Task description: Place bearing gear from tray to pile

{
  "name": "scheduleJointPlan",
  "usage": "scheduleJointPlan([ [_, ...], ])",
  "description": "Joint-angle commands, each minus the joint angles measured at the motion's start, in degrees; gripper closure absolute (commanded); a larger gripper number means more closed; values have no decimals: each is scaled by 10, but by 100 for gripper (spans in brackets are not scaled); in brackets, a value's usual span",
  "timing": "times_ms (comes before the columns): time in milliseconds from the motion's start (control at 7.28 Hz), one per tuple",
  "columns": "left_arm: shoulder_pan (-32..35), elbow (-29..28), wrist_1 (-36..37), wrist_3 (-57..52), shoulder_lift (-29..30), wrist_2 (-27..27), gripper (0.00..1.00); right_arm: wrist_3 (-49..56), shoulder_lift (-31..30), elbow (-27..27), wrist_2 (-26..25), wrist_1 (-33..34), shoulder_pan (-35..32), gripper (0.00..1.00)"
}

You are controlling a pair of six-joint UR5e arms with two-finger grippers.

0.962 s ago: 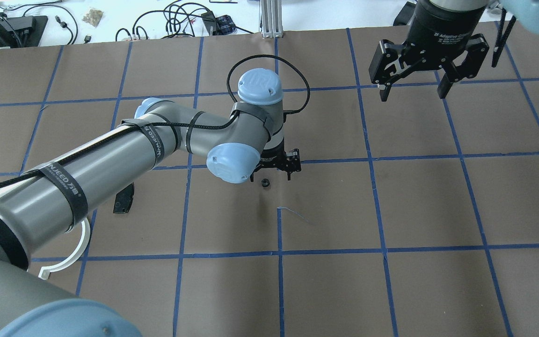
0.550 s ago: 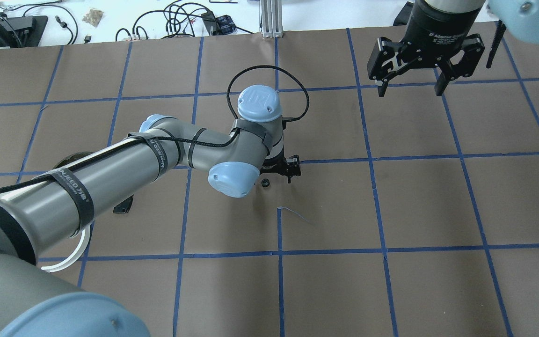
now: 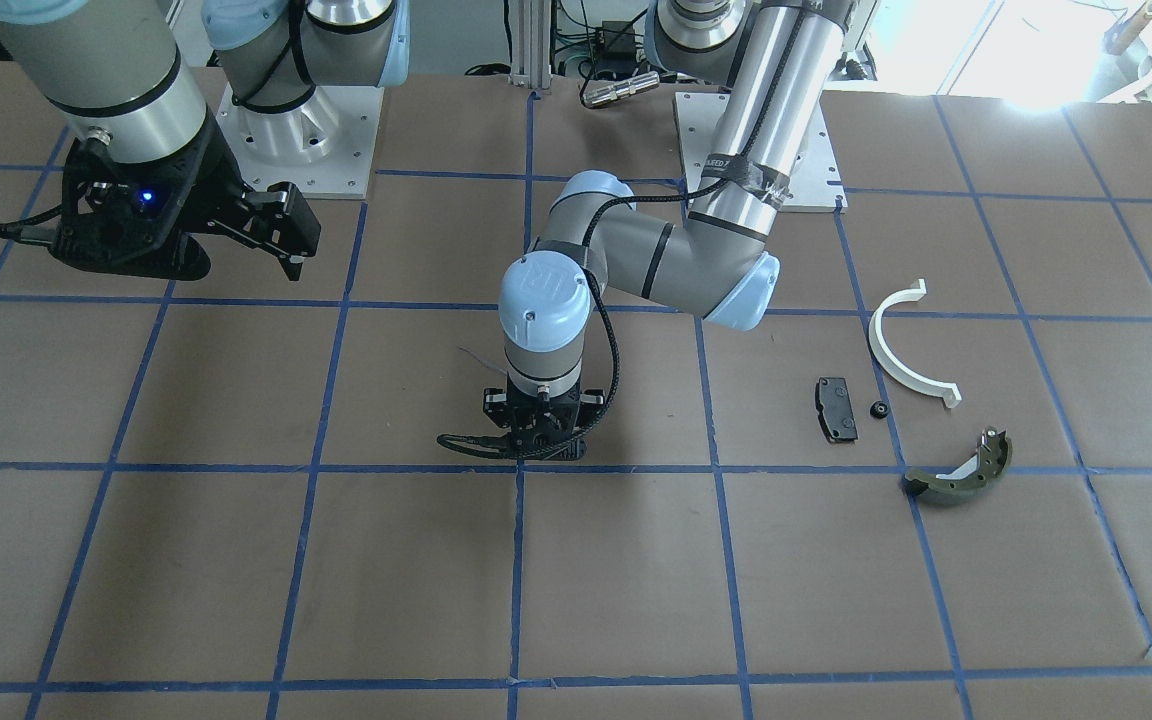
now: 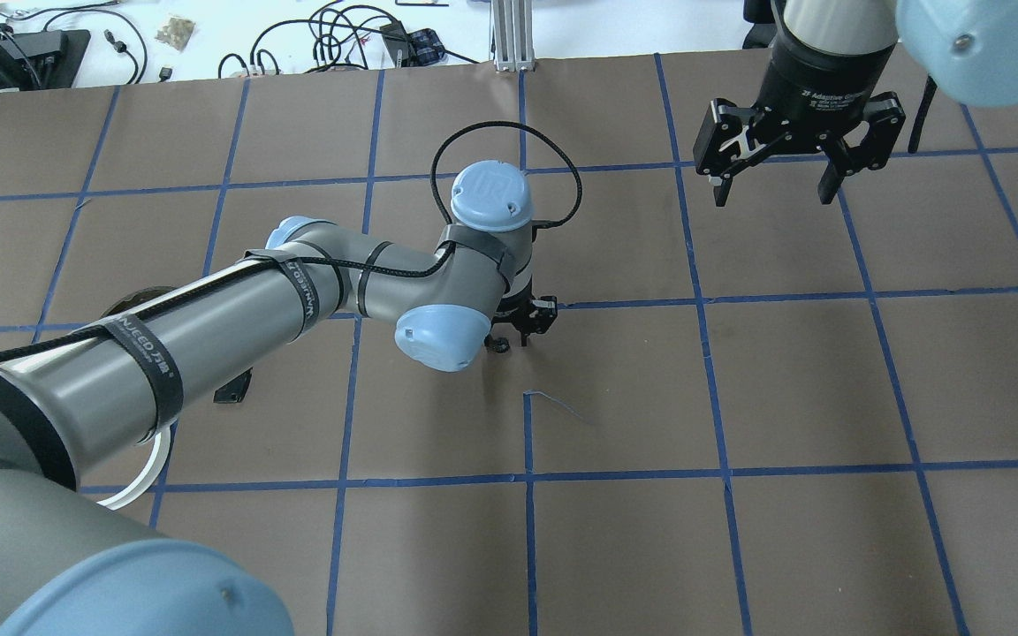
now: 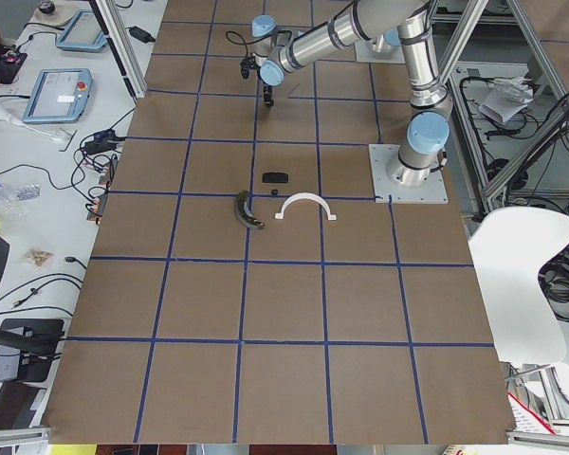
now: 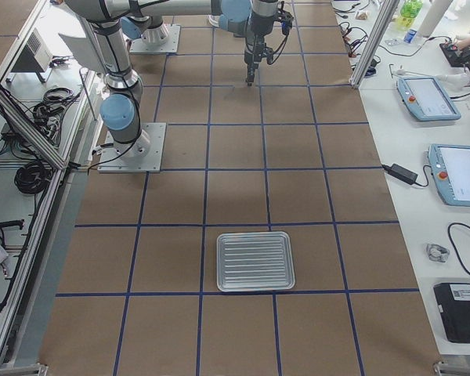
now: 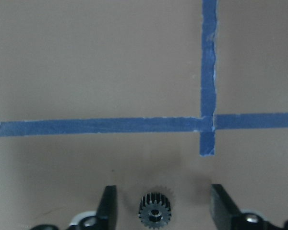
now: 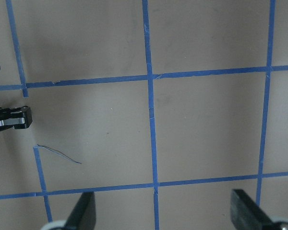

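Observation:
A small black bearing gear (image 7: 155, 212) lies on the brown table paper near a blue tape crossing. My left gripper (image 7: 164, 211) is low over it and open, one finger on each side, neither touching. In the overhead view the gear (image 4: 499, 345) peeks out under the left gripper (image 4: 513, 339). The pile lies apart toward the robot's left: a white half-ring clip (image 3: 911, 360), a black pad (image 3: 836, 408), an olive brake shoe (image 3: 956, 475) and a tiny black part (image 3: 877, 409). My right gripper (image 4: 771, 196) is open and empty, high above the table.
A ribbed metal tray (image 6: 254, 261) sits far to the robot's right, with nothing showing in it. The left forearm (image 4: 208, 327) hides part of the pile in the overhead view. Cables and gear lie past the table's far edge (image 4: 341, 44).
My left gripper has come down so that its open fingers now straddle the gear. My right gripper has shifted slightly and stayed open.

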State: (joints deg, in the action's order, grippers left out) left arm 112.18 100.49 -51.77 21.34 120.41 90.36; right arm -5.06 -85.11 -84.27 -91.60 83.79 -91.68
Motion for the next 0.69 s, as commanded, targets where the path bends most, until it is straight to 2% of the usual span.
scheduleJointPlan([
  [0, 0, -1, 0, -1, -1, -2, 100, -1, -3, 0, 5, 1, 0, 0],
  [275, -4, -20, -4, -2, -5, -3, 100, -3, -2, -8, 6, 48, -1, 0],
  [550, -30, -45, -56, -38, -21, -4, 100, 0, 0, -8, 5, 47, -1, 0],
])
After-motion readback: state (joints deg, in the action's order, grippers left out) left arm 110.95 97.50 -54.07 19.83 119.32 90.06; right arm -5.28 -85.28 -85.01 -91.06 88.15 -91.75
